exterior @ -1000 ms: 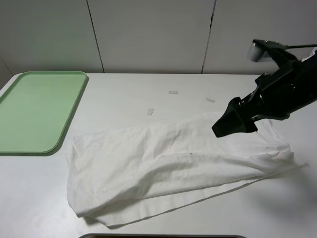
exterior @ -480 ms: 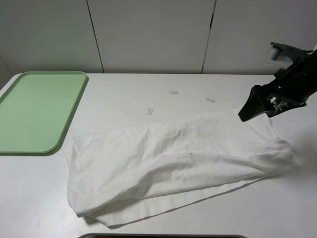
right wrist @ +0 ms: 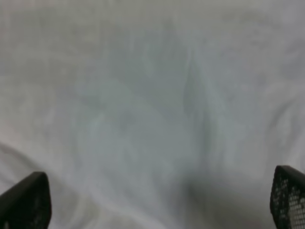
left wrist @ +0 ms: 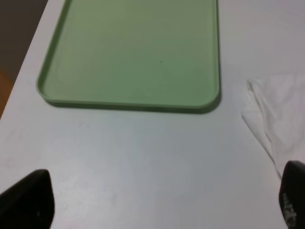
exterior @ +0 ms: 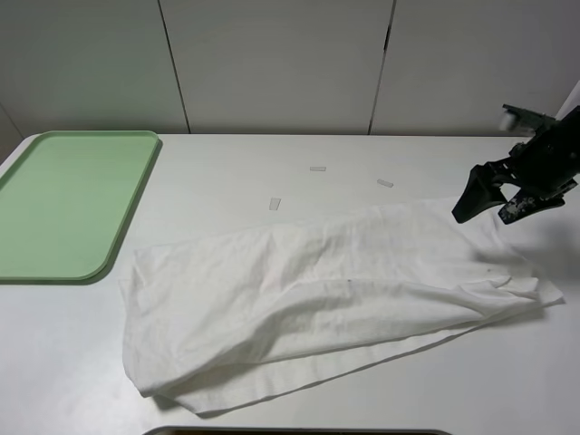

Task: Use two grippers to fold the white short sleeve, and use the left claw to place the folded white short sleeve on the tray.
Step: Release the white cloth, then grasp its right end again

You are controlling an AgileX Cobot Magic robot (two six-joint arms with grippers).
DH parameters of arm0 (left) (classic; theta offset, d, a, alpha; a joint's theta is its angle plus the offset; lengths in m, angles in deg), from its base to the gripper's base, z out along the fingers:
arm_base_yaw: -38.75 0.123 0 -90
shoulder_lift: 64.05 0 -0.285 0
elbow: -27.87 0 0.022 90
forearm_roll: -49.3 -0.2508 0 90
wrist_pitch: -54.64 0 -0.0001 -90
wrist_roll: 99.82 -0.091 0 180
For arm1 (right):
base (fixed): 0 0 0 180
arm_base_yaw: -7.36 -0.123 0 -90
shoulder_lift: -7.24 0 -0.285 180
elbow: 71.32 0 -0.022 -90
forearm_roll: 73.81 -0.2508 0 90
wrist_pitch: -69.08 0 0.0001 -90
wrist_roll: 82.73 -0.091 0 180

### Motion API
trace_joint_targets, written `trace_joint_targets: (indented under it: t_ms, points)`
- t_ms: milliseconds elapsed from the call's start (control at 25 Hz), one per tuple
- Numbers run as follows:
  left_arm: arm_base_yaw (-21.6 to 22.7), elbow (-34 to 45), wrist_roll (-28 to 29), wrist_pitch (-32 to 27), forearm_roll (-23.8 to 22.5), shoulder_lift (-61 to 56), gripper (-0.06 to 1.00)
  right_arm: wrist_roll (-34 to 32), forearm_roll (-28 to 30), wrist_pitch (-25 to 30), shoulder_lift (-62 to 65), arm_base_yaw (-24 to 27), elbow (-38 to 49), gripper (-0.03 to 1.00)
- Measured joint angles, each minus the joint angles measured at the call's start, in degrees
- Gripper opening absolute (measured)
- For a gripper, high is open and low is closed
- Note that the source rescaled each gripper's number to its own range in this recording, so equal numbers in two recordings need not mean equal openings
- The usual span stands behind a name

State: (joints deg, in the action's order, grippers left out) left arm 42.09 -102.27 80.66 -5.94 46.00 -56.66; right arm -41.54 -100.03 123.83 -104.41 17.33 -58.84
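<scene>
Under the right pincer [right wrist: 152,200] the white short sleeve [right wrist: 152,95] is only a blur, its folds hardly traceable, and just the fingertips [right wrist: 24,202] show — ahead of the left pincer [left wrist: 152,202] the tray [left wrist: 128,52] is cut off at its far end.

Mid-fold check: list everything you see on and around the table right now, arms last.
white short sleeve: one, white, lying wrinkled across the table's middle and right.
tray: one, pale green, table's far left, nothing on it.
tape strips: three, white, on the table behind the shirt.
table: one, white, under everything.
wall panels: pale grey, behind the table.
dark edge: one, at the table's near side, unidentifiable.
right gripper: one, black, open, empty, above the shirt's right end.
left gripper: one, black, open, empty, over bare table near the tray; wrist view only.
</scene>
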Motion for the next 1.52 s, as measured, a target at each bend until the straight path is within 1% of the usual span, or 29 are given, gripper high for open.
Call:
trace_joint_targets:
  t_ms: [120,360,520,600,880,1080,1160,1360,1520]
  points:
    - [0.0,0.0,0.0,0.0,0.0,0.0,0.93,0.2,-0.1,-1.4,-4.1,0.7,-0.1,1.00]
    - [0.0,0.0,0.0,0.0,0.0,0.0,0.93,3.2,-0.8,-4.3,-8.8,1.2,-0.2,1.00]
    - [0.0,0.0,0.0,0.0,0.0,0.0,0.93,4.3,-1.6,-4.6,-9.7,1.4,-0.2,1.00]
    - [0.0,0.0,0.0,0.0,0.0,0.0,0.93,5.3,-2.0,-5.4,-10.5,2.8,-0.2,1.00]
    - [0.0,0.0,0.0,0.0,0.0,0.0,0.93,5.3,0.3,-9.2,-10.5,4.8,-0.2,1.00]
    - [0.0,0.0,0.0,0.0,0.0,0.0,0.93,5.3,0.3,-10.4,-10.5,5.6,-0.2,1.00]
    - [0.0,0.0,0.0,0.0,0.0,0.0,0.93,5.3,0.3,-11.7,-10.6,7.0,-0.2,1.00]
    - [0.0,0.0,0.0,0.0,0.0,0.0,0.93,5.3,-3.1,-10.2,-11.6,7.2,0.0,1.00]
    - [0.0,0.0,0.0,0.0,0.0,0.0,0.93,5.5,-3.7,-10.4,-12.8,6.4,1.1,1.00]
